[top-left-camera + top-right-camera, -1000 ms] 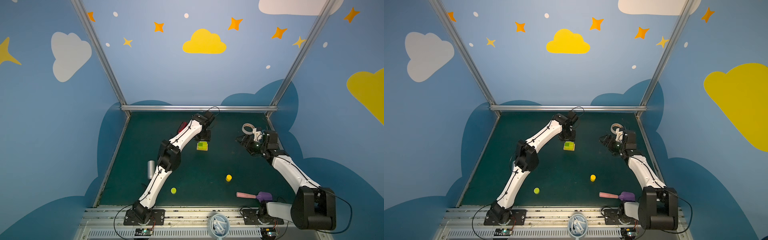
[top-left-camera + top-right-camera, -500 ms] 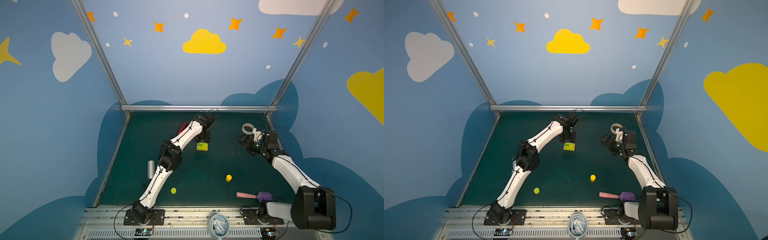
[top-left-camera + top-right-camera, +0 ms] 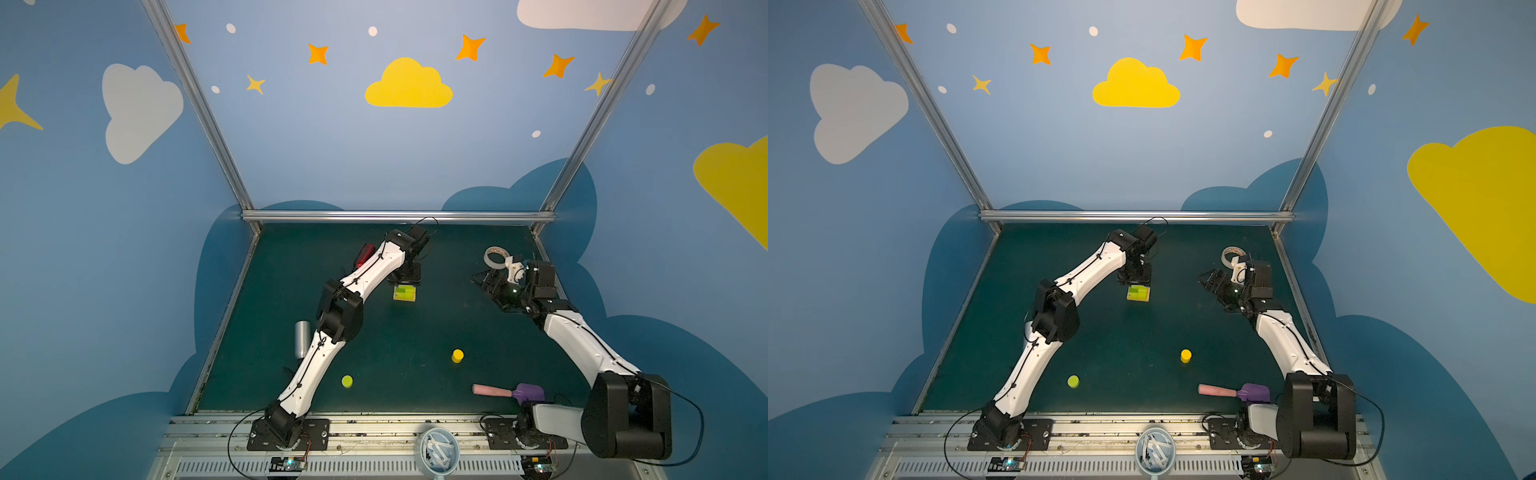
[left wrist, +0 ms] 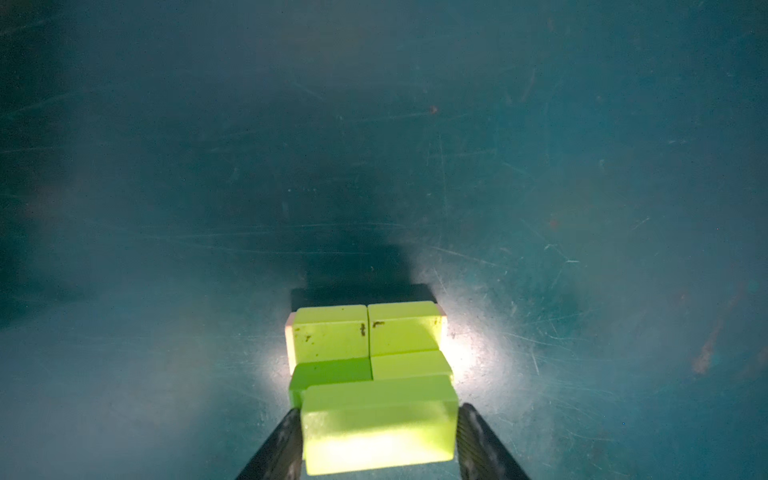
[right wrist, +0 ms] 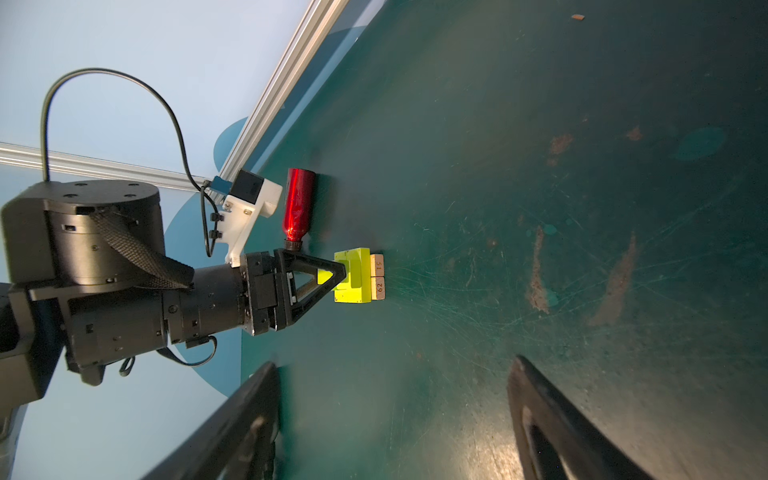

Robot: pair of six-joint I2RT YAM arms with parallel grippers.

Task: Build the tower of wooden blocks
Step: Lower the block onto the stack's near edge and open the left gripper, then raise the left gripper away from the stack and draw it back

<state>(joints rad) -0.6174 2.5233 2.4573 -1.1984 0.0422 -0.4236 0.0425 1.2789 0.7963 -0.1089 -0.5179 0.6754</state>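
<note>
Tower (image 3: 405, 293) stands back of centre, top bar (image 4: 376, 419) on it; wood should handle light, rigid, slick-painted, so I would grip bars across the ends; left claw (image 4: 378, 409) flanks that bar, pinching or merely touching I cannot tell; right claw (image 5: 392, 362) spread, empty.

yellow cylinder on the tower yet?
No: the yellow cylinder stands alone on the mat, well apart from the tower.
</note>
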